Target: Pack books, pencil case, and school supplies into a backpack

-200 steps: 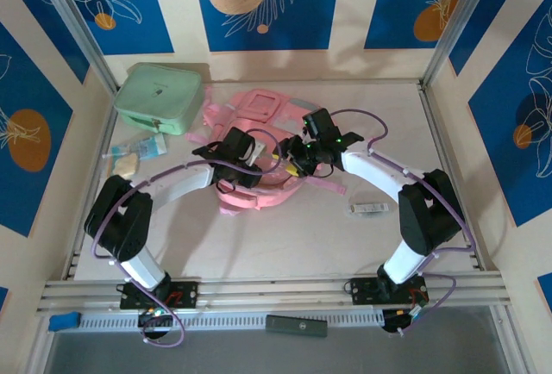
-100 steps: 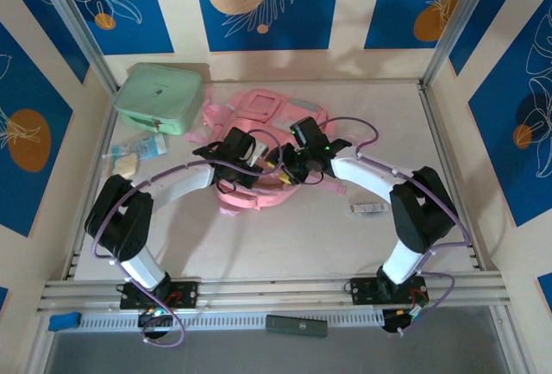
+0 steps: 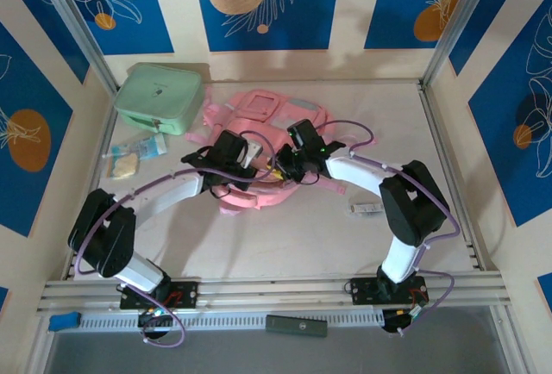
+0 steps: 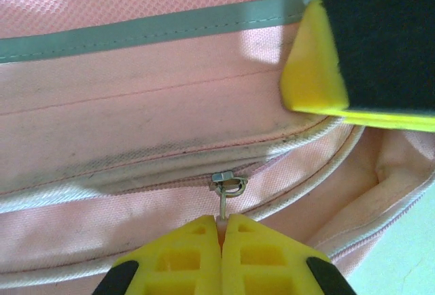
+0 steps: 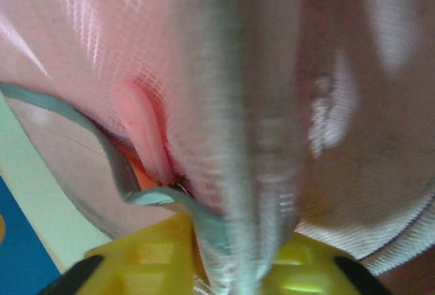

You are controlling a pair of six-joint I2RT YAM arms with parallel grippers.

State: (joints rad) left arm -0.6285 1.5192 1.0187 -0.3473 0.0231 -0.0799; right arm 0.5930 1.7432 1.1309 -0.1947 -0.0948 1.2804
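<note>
Large pink fabric backpack (image 3: 259, 105), gripped twice.
Left end effector (image 4: 221, 223) pinches metal zipper pull (image 4: 228, 185); right end effector (image 5: 231, 244) pinches backpack fabric.

I can't read a single word or number from here. The small whitish bar (image 3: 366, 208) lying on the table (image 3: 285, 245) carries dark marks too tiny to make out. The mint-green case (image 3: 160, 96) has a faint speck on its lid, just as unreadable.

Left arm (image 3: 168, 191) and right arm (image 3: 366, 170) reach forward, wrists turned inward; left gripper (image 4: 221, 226) pinched closed; right gripper (image 5: 231, 240) clamped.
</note>
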